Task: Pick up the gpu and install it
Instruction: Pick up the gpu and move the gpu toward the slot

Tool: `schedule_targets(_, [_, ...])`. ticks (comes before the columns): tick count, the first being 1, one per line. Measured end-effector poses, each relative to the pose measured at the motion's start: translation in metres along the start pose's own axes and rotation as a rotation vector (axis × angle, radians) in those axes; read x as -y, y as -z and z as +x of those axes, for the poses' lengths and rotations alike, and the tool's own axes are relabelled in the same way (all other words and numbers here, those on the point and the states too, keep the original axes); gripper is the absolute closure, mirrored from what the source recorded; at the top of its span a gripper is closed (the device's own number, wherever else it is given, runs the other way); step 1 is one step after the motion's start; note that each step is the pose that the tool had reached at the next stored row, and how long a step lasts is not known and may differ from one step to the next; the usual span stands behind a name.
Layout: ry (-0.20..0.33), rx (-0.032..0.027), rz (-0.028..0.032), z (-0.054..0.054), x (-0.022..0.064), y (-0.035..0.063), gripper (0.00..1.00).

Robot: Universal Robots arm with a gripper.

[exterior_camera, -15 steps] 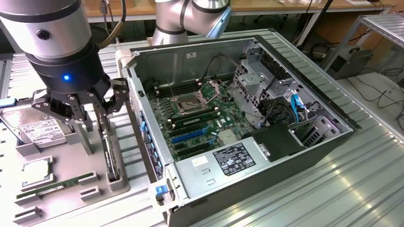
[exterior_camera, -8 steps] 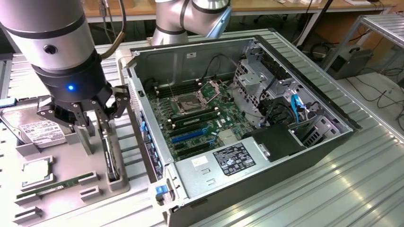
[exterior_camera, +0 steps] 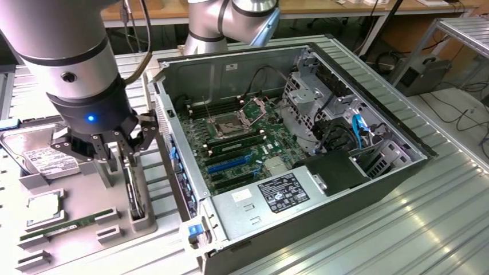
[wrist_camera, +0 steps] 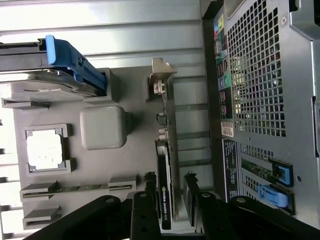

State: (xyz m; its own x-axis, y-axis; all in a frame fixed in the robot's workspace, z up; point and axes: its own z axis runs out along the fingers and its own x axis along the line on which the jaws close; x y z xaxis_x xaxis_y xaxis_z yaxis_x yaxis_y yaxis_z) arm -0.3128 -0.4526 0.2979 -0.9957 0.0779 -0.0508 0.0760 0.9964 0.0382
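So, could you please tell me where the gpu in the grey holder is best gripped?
Grip its upper long edge, coming straight down: the gpu stands on edge in the holder, both faces exposed, so the open pincer can straddle it.

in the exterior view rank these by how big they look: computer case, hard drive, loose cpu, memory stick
1. computer case, by far the largest
2. hard drive, even though it is partly covered
3. cpu and memory stick: not ranked, since the stick is longer but much narrower
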Motion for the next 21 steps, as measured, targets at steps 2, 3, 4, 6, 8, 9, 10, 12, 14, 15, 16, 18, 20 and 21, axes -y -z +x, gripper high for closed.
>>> schedule_targets(2, [0.000,-0.0021,0.0002,0.000,0.0002,-0.0039,0.64])
schedule_targets(3, [0.000,-0.0031,0.0002,0.000,0.0003,-0.0058,0.64])
schedule_targets(4, [0.000,-0.0041,0.0003,0.000,0.0003,-0.0077,0.64])
schedule_targets(6, [0.000,-0.0056,0.0005,0.001,0.0005,-0.0113,0.64])
schedule_targets(8, [0.001,-0.0065,0.0005,0.001,0.0007,-0.0162,0.64])
schedule_targets(9, [0.001,-0.0068,0.0005,0.001,0.0008,-0.0193,0.64])
schedule_targets(10, [0.002,-0.0069,0.0005,0.001,0.0009,-0.0213,0.64])
schedule_targets(12, [0.004,-0.0074,0.0004,0.001,0.0010,-0.0263,0.64])
schedule_targets(14, [0.006,-0.0079,0.0004,0.001,0.0011,-0.0303,0.64])
schedule_targets(15, [0.006,-0.0082,0.0003,0.001,0.0011,-0.0322,0.64])
schedule_targets(16, [0.007,-0.0088,0.0003,0.001,0.0012,-0.0349,0.64])
schedule_targets(18, [0.009,-0.0099,0.0003,0.001,0.0011,-0.0380,0.64])
schedule_targets(20, [0.011,-0.0116,0.0001,0.001,0.0008,-0.0411,0.64])
schedule_targets(21, [0.012,-0.0122,0.0000,0.001,0.0006,-0.0420,0.64])
